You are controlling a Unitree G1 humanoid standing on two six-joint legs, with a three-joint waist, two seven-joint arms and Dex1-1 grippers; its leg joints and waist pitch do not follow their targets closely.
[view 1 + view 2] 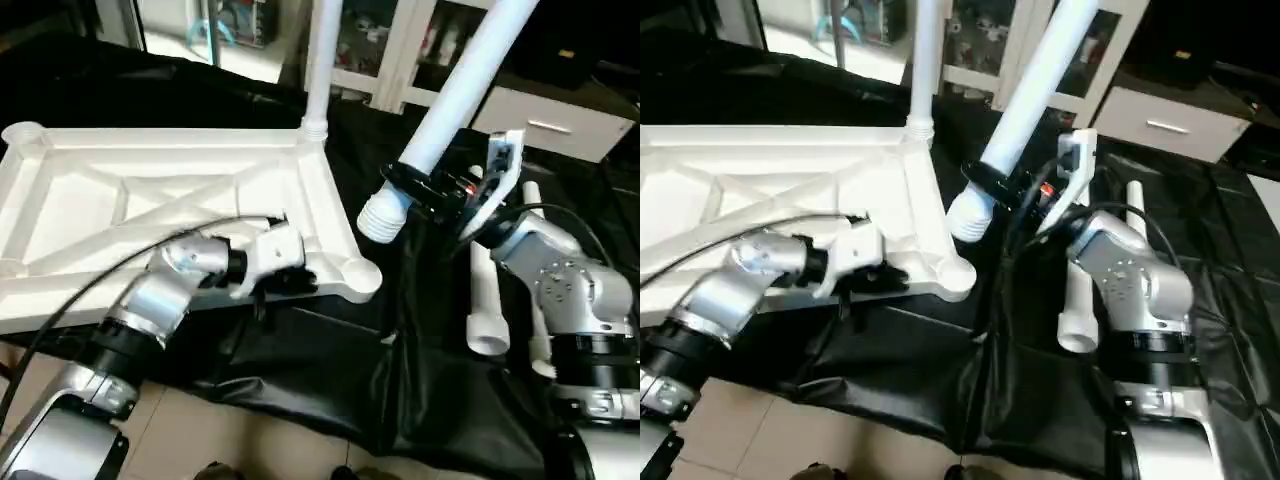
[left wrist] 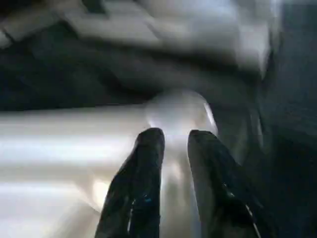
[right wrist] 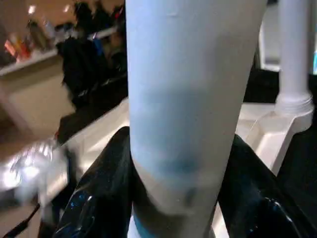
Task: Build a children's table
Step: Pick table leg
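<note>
From the head, my right tool (image 1: 432,190) pinches a leg (image 1: 455,100) above the tabletop (image 1: 170,215) on the bench (image 1: 330,380); aim its end at the near corner socket (image 1: 360,277). Left wrist: my left tool (image 2: 173,144), fingers slightly spread, moves fast over the rim. Right wrist: keep the leg straight.

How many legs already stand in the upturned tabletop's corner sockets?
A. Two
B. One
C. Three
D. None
B. One leg stands upright in the tabletop's far corner socket; the right gripper holds a second leg in the air, and others lie on the black cloth.
</note>
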